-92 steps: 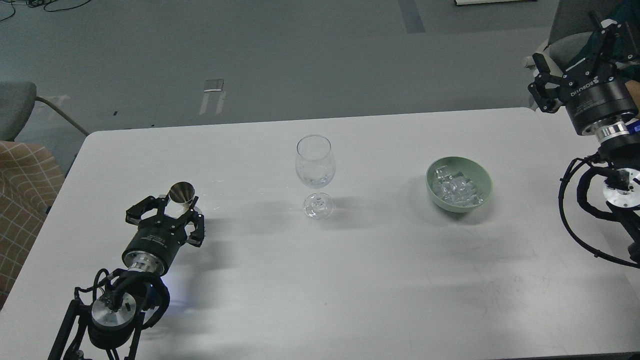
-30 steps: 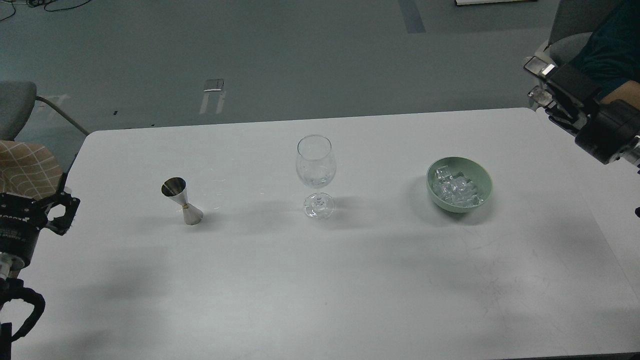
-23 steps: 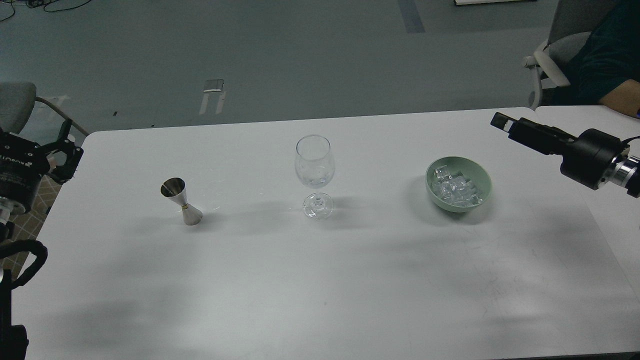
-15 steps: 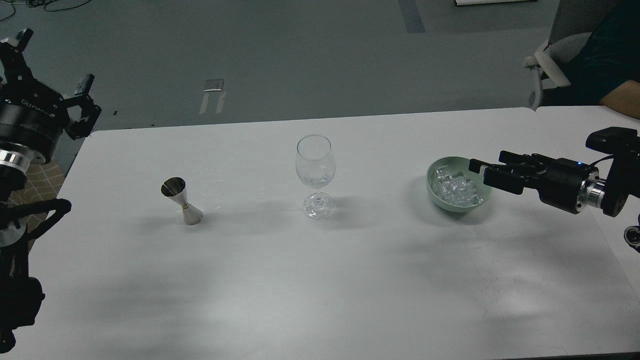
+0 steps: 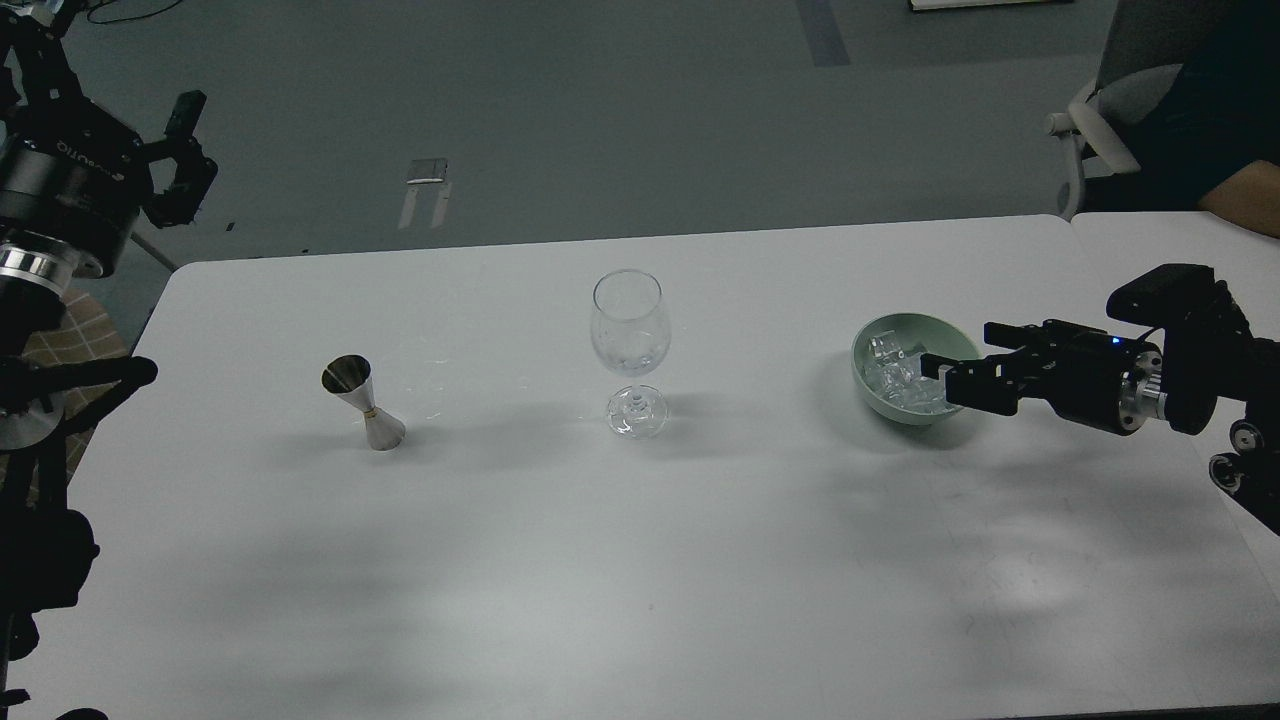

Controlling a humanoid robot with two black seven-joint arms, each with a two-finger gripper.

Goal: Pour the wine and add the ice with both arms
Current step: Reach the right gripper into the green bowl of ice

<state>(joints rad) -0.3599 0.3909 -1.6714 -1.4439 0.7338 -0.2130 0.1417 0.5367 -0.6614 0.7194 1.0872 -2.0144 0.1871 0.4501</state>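
Note:
A clear wine glass (image 5: 629, 335) stands upright at the middle of the white table (image 5: 640, 560). A steel jigger (image 5: 362, 402) stands upright to its left. A pale green bowl (image 5: 858, 368) to the right holds several clear ice cubes (image 5: 893, 383). My right gripper (image 5: 957, 350) reaches in from the right, slanting down, open, with its fingers over the bowl's right rim. I see nothing between its fingers. My left gripper (image 5: 115, 55) is raised high at the far left, off the table's back corner, open and empty.
A grey office chair (image 5: 1105, 110) and a seated person's arm (image 5: 1235, 205) are at the back right, beside a second white table (image 5: 1160, 240). A grey chair and a checked cushion (image 5: 70, 330) stand off the table's left edge.
My right gripper has moved left and lower, from raised high at the back right to over the bowl's right rim. My left gripper has risen a long way at the far left. Glass, jigger and bowl have not moved.

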